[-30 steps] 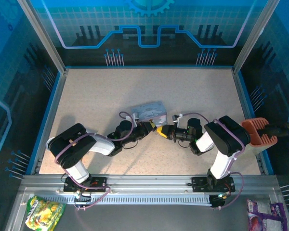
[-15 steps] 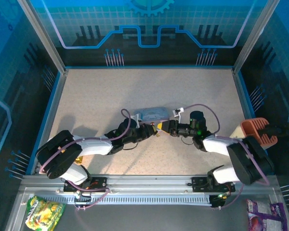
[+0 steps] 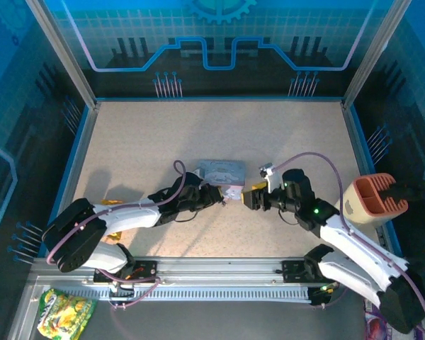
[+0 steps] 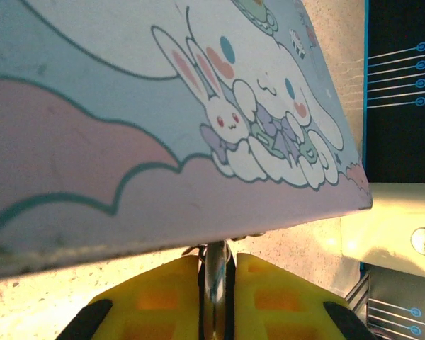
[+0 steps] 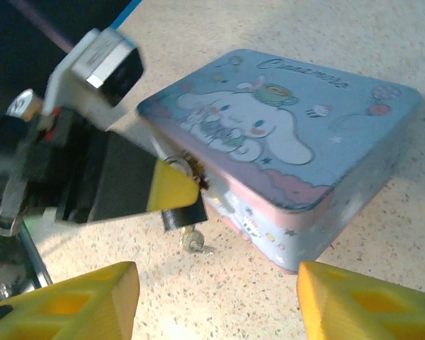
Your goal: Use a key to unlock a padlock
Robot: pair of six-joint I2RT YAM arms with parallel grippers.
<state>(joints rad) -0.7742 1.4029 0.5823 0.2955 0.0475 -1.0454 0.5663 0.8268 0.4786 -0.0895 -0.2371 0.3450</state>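
Left gripper [image 4: 216, 283] clamps tight on the body of the padlock [image 5: 183, 214], just beside the tin's [image 5: 290, 142] front wall at its middle. Key [image 5: 192, 242] sits under the padlock's dark body, just off the tin. Right gripper [image 5: 216, 287] faces a tin corner; jaws stand wide apart, holding and touching nothing.

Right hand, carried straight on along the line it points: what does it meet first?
Most likely the padlock, with the key beneath it, just ahead of the tin; depth is uncertain.
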